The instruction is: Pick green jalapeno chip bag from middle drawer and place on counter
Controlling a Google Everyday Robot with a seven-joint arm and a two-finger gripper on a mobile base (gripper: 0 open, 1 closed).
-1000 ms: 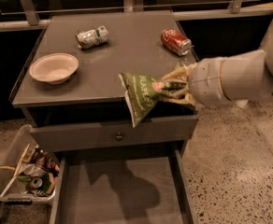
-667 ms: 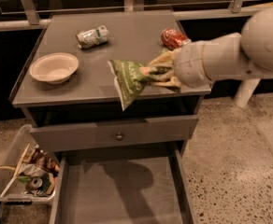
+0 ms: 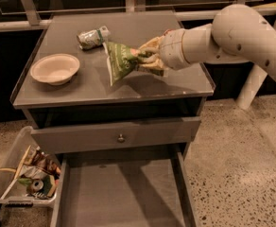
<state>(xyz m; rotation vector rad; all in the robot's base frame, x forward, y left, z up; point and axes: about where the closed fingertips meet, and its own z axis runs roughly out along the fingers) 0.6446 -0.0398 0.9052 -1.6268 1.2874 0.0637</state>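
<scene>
The gripper (image 3: 146, 59) was seen clamped on the green jalapeno chip bag (image 3: 119, 60), which was held just above the counter (image 3: 147, 86), near a pale bowl (image 3: 55, 68). The middle drawer (image 3: 121, 193) was shown open below.

gripper (image 3: 146, 58) over mid counter (image 3: 81, 86) hides the 3 o'clock end of the green jalapeno chip bag (image 3: 120, 60) it clamps, bag lettering blurred; middle drawer (image 3: 124, 193) cut off at 6 o'clock, arm (image 3: 242, 32) at 3, bin (image 3: 20, 201) contents at 8 unreadable.
</scene>
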